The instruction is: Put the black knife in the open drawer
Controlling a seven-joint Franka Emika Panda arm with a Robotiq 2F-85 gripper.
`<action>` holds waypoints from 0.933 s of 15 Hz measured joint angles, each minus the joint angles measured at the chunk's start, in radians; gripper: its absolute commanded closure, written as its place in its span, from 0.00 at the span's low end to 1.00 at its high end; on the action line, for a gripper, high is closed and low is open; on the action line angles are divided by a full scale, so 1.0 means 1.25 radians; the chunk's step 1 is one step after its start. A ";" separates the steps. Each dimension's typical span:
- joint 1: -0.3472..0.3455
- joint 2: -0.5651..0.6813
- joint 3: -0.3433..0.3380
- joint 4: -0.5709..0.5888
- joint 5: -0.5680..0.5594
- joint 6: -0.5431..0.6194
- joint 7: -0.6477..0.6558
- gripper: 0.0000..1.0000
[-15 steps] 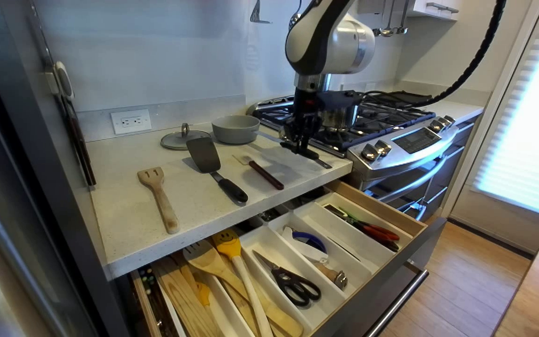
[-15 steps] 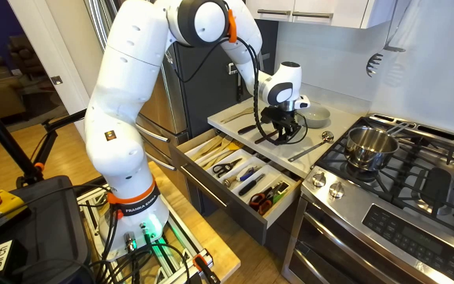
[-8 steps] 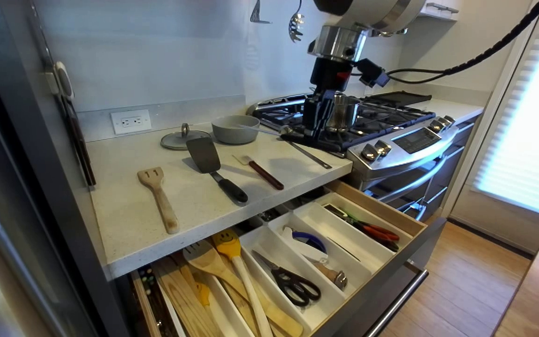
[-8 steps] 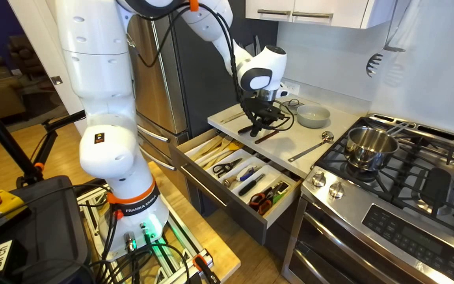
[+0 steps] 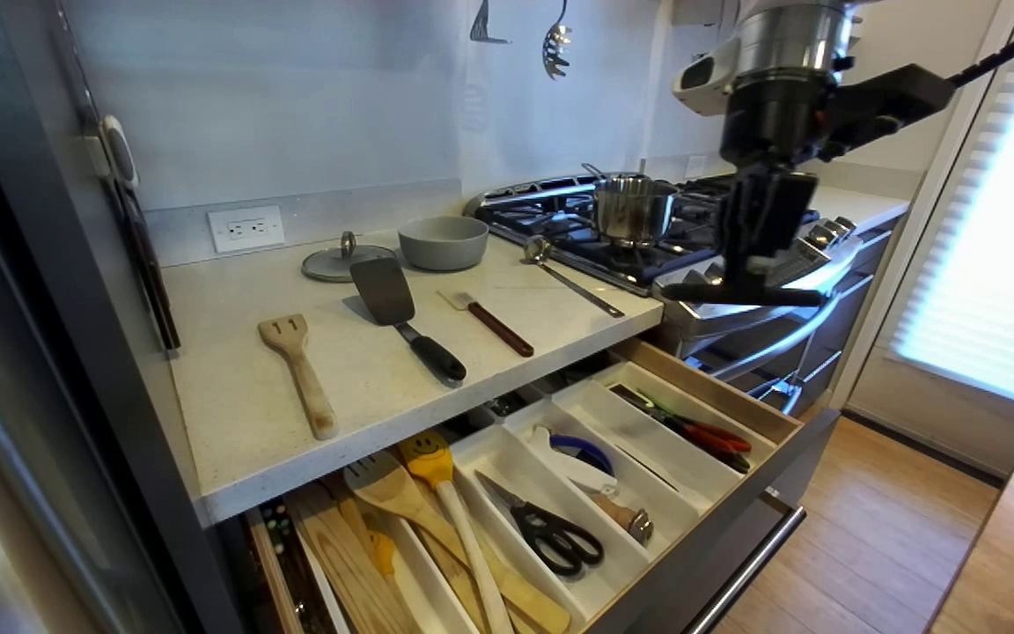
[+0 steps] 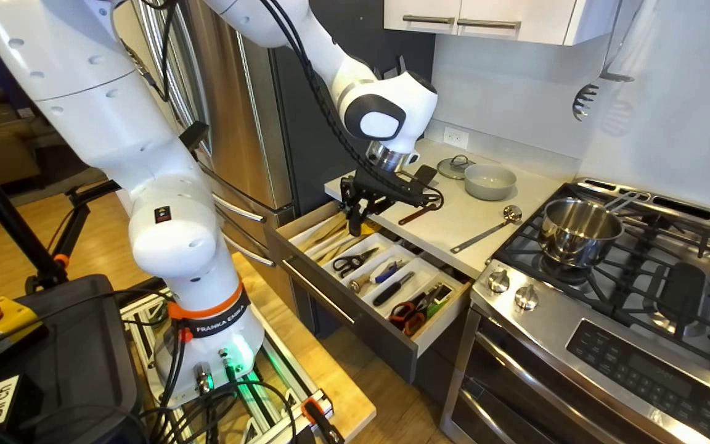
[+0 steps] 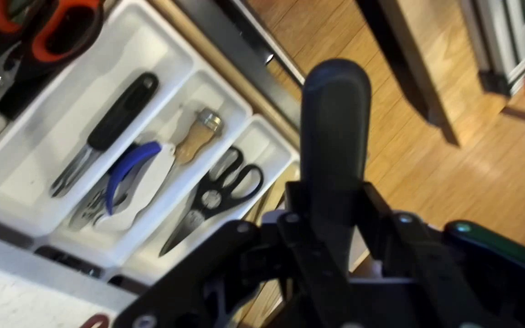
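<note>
We see the lid (image 5: 328,263) left of the bowl (image 5: 444,246) on the counter (image 5: 375,387), scissors (image 7: 211,199) in the drawer (image 6: 379,338) below.

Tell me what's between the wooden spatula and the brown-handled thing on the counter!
The black spatula lies between them, touching neither, as an exterior view shows.

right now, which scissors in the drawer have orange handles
The scissors at the end of the drawer nearest the stove; the other pair has all-black handles.
</note>
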 measured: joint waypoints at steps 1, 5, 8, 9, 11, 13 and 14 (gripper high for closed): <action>0.009 -0.018 -0.035 -0.014 -0.042 -0.040 -0.026 0.92; 0.018 -0.031 -0.111 -0.045 -0.235 -0.121 0.022 0.92; 0.022 -0.002 -0.126 -0.046 -0.303 -0.083 0.159 0.92; 0.025 0.013 -0.127 -0.043 -0.316 -0.059 0.209 0.92; 0.032 0.047 -0.127 -0.042 -0.347 -0.015 0.311 0.92; 0.040 0.084 -0.128 -0.042 -0.380 0.015 0.419 0.92; 0.044 0.103 -0.128 -0.041 -0.392 0.028 0.472 0.92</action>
